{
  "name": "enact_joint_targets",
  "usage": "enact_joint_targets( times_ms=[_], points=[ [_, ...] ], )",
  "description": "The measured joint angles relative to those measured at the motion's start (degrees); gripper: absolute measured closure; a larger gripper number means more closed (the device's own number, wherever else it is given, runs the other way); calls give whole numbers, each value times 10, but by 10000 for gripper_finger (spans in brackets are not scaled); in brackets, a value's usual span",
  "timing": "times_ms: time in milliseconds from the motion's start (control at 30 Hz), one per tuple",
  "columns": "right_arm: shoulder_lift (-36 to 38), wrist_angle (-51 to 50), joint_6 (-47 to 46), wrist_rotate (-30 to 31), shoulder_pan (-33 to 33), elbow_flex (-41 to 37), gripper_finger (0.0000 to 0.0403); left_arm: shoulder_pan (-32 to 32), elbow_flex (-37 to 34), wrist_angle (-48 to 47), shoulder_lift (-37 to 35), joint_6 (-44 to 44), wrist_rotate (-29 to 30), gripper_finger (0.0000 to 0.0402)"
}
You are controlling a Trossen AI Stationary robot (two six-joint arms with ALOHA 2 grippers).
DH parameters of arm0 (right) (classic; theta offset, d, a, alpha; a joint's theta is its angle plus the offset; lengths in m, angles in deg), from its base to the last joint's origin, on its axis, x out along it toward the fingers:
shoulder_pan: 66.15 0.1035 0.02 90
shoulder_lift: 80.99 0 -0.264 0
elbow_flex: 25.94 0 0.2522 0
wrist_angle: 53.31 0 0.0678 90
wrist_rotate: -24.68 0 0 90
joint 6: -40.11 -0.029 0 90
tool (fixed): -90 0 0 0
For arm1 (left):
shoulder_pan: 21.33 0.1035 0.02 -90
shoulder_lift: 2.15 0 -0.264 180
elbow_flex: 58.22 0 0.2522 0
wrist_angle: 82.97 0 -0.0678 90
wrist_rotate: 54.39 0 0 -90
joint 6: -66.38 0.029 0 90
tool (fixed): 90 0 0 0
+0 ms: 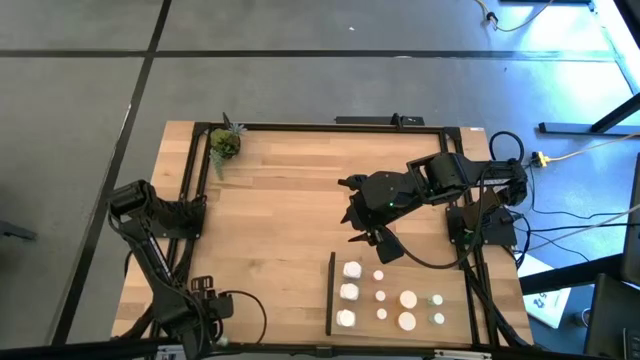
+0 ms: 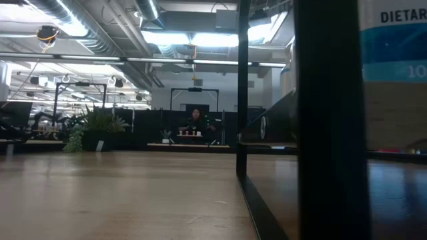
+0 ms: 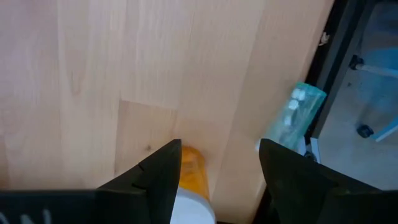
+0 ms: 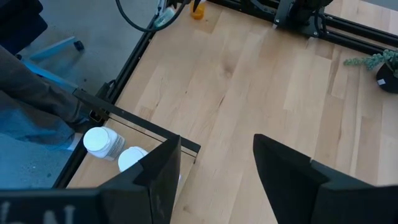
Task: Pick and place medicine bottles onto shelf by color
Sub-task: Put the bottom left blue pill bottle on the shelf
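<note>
On the shelf (image 1: 455, 300): white bottles (image 1: 349, 293) in rows.
Right claw (image 1: 368, 238): above the surface (image 1: 280, 220), half open, empty.
Left claw (image 3: 217, 168): half open, empty.

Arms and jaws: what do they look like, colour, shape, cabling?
Both arms are dark, near black, built of chunky jointed segments. The right arm carries black cables looping off toward its base, and its right gripper ends in two flat, angular black fingers. The left gripper has the same wedge-shaped black fingers. Some white markings are visible on the grippers.
</note>
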Motion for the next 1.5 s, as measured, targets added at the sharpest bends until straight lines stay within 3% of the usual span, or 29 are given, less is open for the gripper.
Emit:
enact_joint_targets(
  times_ms=[267, 567, 1500],
  points=[
    [0, 0, 2, 0, -2, 0, 199, 3, 1, 16, -16, -2, -2, 192],
    [0, -2, 0, 0, -20, 0, 199, -11, 2, 168, -10, 34, -1, 192],
    [0, -2, -1, -1, -25, 0, 199, -23, 1, 164, 56, 33, 16, 192]
  ],
)
